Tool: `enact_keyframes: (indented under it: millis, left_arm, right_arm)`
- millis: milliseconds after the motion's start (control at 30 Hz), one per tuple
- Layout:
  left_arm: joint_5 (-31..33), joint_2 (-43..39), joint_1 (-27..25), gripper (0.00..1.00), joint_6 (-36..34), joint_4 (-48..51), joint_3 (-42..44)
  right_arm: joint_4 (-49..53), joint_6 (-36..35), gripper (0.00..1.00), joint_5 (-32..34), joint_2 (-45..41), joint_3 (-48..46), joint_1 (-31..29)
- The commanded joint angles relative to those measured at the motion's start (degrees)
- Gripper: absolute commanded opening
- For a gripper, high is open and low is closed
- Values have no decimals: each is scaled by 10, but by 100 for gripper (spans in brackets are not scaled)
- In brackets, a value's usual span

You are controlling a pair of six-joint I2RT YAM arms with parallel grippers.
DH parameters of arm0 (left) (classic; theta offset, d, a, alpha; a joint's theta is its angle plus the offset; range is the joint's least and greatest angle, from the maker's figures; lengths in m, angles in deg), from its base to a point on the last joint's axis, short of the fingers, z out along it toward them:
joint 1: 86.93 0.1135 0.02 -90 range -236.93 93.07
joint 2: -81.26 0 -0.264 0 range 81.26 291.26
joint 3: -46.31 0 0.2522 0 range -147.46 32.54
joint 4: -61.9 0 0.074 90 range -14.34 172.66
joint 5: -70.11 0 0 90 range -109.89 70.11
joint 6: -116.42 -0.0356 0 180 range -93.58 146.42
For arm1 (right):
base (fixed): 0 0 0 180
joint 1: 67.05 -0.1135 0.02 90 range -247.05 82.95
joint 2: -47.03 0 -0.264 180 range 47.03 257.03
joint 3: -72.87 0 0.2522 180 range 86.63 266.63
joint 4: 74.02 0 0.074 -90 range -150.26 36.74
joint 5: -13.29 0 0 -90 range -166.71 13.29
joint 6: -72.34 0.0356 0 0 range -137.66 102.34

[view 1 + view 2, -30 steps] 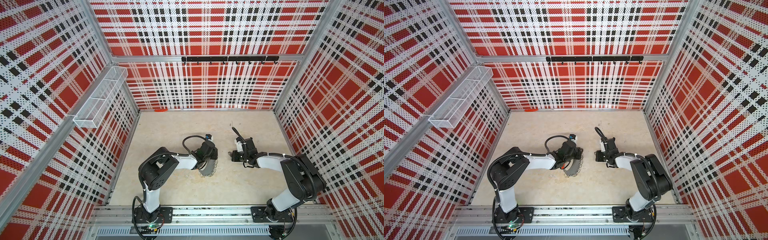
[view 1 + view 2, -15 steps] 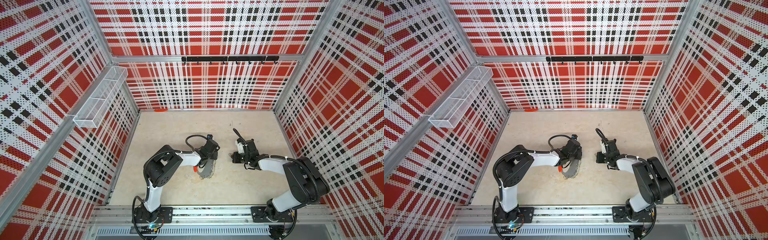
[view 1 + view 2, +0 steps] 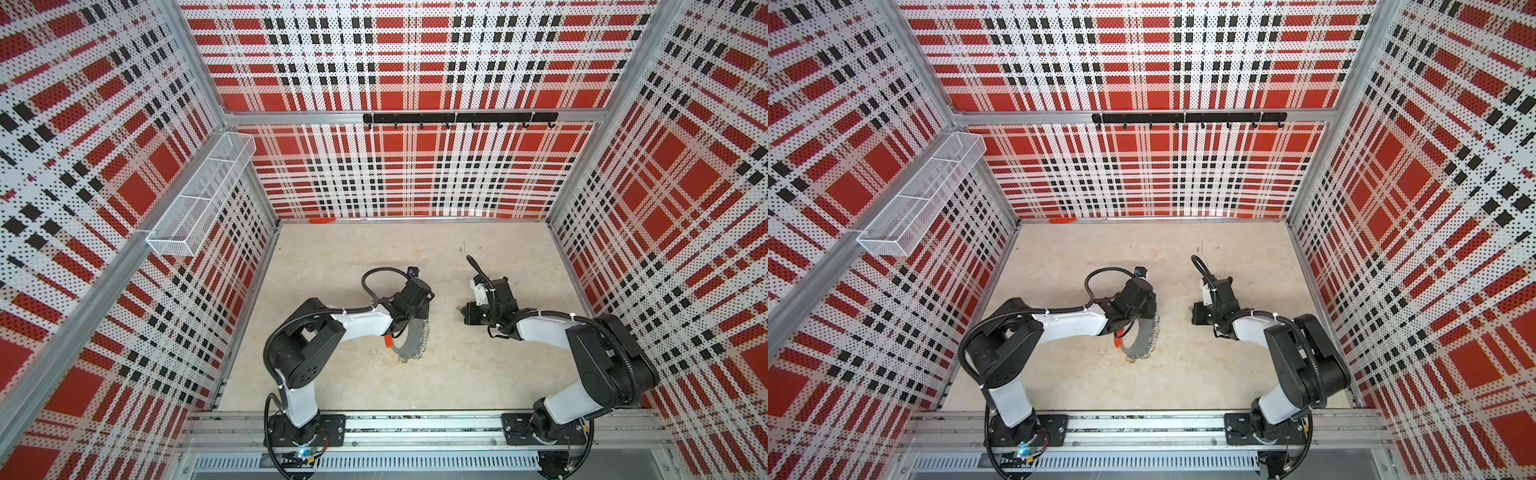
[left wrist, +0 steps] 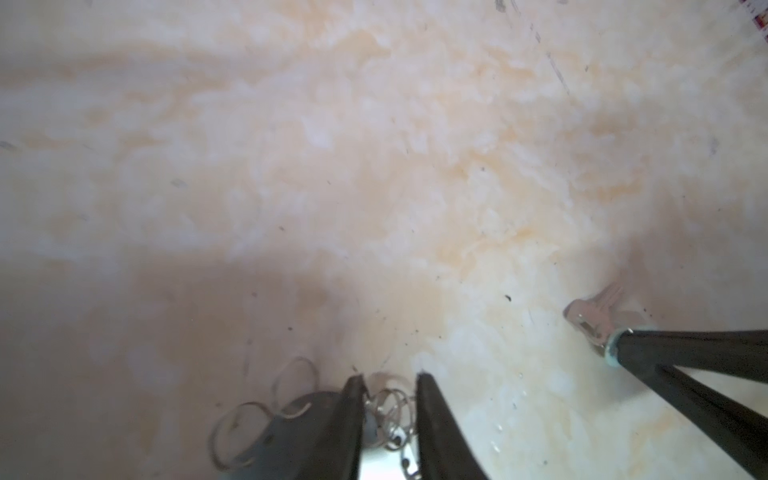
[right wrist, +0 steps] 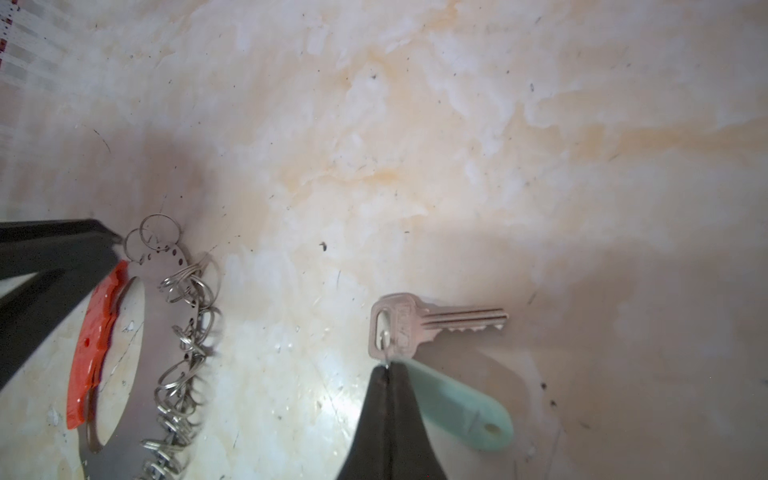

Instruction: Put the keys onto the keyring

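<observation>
The right gripper (image 5: 387,370) is pinching shut on the thin wire link of the keys (image 5: 415,322), a toothed silver key joined to a smooth teal oval tag (image 5: 461,409), low at the marbled cream table (image 5: 415,145). The left gripper (image 4: 390,380) is standing parted around wire loops (image 4: 388,405) fringing the flat grey keyring (image 5: 160,316), which is lying near the keys with its red plastic arc (image 5: 93,345).

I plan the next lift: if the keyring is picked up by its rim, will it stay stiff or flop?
The keyring is a flat metal band that looks rigid, so it probably keeps its shape. Its wire loops sit loose and overlapping, so they would likely dangle and swing.
</observation>
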Motion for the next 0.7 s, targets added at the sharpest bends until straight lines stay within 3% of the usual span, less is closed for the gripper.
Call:
enact_keyframes:
  millis: [0, 133, 233, 667]
  left_arm:
    - [30, -53, 25, 37, 49, 1, 39]
    - [1, -76, 39, 35, 122, -51, 94]
    - [-8, -68, 32, 34, 110, -88, 103]
    - [-70, -2, 51, 38, 80, -79, 54]
  right_arm:
    - [-39, 17, 0, -9, -6, 2, 2]
    - [-15, 12, 0, -27, 19, 35, -4]
    - [-14, 7, 0, -25, 18, 39, -8]
    - [-4, 1, 0, -24, 7, 29, -8]
